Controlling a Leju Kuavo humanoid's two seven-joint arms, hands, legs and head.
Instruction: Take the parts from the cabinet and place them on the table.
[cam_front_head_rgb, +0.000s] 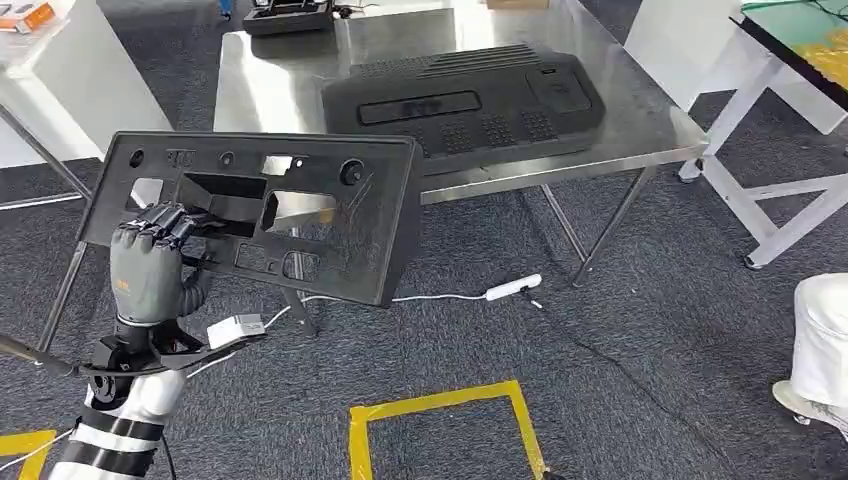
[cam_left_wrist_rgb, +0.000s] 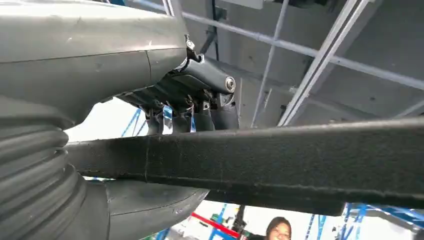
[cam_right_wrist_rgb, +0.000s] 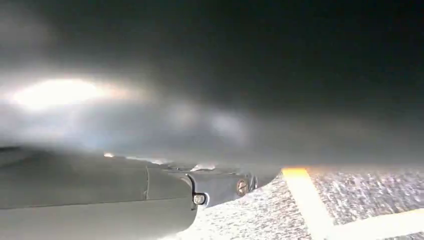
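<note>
A flat black plastic panel (cam_front_head_rgb: 330, 230) with several cutouts hangs in the air in front of the steel table (cam_front_head_rgb: 640, 130). My left hand (cam_front_head_rgb: 150, 265) grips it at its left end, fingers curled through an opening. In the left wrist view the panel's edge (cam_left_wrist_rgb: 300, 160) runs across between the thumb (cam_left_wrist_rgb: 75, 50) and the darker fingers (cam_left_wrist_rgb: 200, 115). A larger black ribbed part (cam_front_head_rgb: 470, 100) lies flat on the table. My right hand (cam_right_wrist_rgb: 125, 200) appears low over the carpet under a dark blur; how its fingers lie is hidden.
A white power strip (cam_front_head_rgb: 512, 288) and its cable lie on the carpet under the table's front edge. A yellow tape square (cam_front_head_rgb: 440, 405) marks the floor. A white-framed table (cam_front_head_rgb: 760, 190) stands at the right, and a white object on casters is beside it.
</note>
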